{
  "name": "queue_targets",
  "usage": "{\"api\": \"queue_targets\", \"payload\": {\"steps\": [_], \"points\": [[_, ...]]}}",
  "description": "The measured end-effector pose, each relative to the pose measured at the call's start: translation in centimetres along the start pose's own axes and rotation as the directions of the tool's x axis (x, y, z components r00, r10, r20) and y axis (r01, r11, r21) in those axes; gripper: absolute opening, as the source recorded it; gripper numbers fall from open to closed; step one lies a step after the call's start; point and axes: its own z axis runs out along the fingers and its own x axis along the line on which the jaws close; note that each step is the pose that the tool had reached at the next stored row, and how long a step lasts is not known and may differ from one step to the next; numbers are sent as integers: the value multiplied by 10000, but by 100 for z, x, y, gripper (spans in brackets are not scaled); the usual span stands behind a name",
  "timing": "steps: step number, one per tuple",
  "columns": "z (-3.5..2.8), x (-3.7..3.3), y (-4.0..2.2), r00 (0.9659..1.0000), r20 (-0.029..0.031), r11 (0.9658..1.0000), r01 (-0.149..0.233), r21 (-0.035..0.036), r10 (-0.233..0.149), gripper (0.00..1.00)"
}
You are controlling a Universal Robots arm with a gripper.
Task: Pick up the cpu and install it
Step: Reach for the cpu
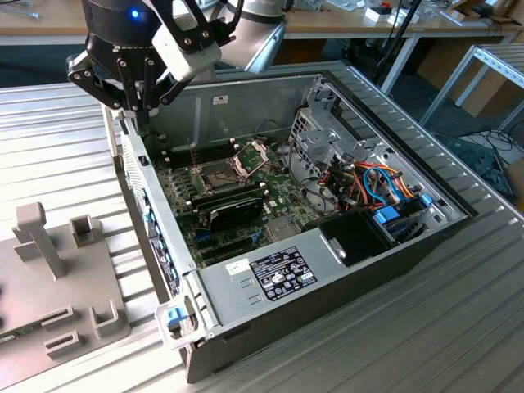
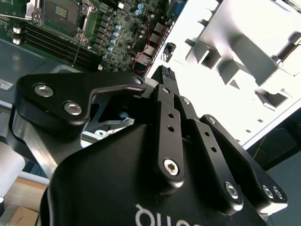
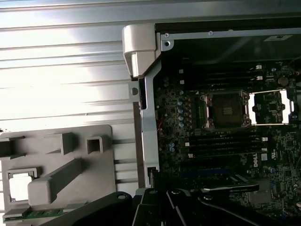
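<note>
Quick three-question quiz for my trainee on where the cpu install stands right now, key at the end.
1. True or false: the cpu sits in the motherboard socket.
2. The hinged socket frame is: A) swung open, B) shut over the socket, C) missing.
3. Fill in: in the exterior view, the gripper hangs over the computer case wall on that view's ____.
Key: 1 false, it lies in a recess of the grey tray; 2 A; 3 left.
</note>
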Motion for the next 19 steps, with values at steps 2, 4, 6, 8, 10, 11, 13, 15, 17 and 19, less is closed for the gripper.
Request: {"api": "queue_targets", "payload": {"steps": [2, 4, 6, 8, 10, 11, 13, 15, 17, 19], "points": [[0, 10, -1, 10000, 0, 10000, 0, 0, 0, 11], [0, 19, -1, 10000, 0, 10000, 0, 0, 0, 11], [-1, 29, -2, 10000, 1, 10000, 0, 0, 0, 11], [-1, 35, -3, 10000, 0, 10000, 0, 0, 0, 11], [-1, 44, -3, 10000, 0, 10000, 0, 0, 0, 11], [-1, 51, -4, 10000, 1, 10000, -1, 0, 1, 11], [-2, 59, -5, 10000, 0, 10000, 0, 0, 0, 11], [-2, 77, -6, 10000, 0, 10000, -1, 1, 1, 11], [-3, 94, -7, 10000, 0, 10000, 0, 0, 0, 11], [-3, 113, -9, 10000, 0, 10000, 0, 0, 0, 11]]}}
